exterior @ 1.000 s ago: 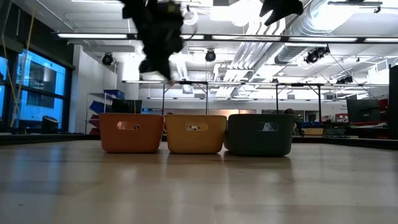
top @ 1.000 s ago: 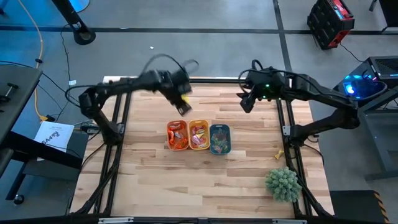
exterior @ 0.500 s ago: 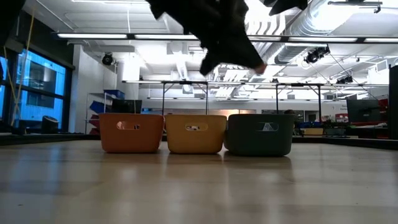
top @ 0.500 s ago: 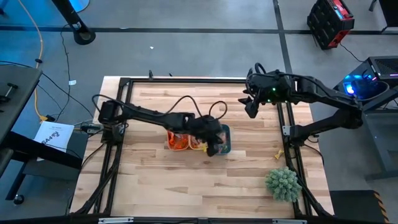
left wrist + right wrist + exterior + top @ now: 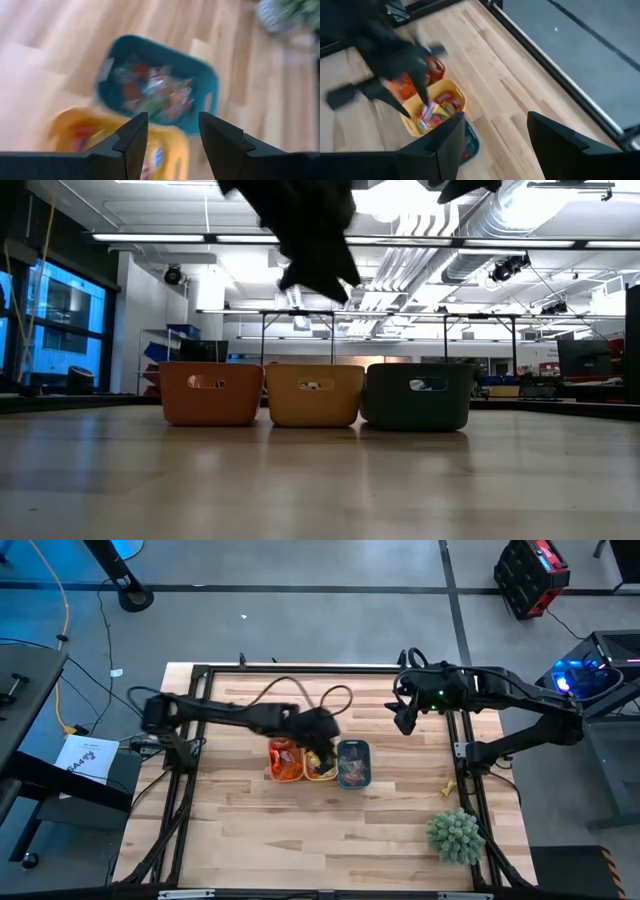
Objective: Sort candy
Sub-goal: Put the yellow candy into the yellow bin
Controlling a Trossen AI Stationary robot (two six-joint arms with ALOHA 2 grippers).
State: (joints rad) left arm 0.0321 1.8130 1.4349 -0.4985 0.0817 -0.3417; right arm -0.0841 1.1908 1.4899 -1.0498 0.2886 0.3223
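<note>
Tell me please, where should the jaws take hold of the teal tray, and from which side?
Probably from straight above, on one long wall of the teal tray. It stands upright and open-topped, so its rim is exposed. Its outer long wall is free; the inner one sits close beside the yellow tray, leaving little room. Candy fills the inside, so one jaw must slip between wall and sweets.

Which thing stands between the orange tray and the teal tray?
The yellow tray stands between the orange tray and the teal tray, holding candy; the high view shows this row, and so does the low view.

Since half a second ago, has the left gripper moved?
Yes. The left gripper has pulled back from over the teal tray and now hangs above the yellow tray.
</note>
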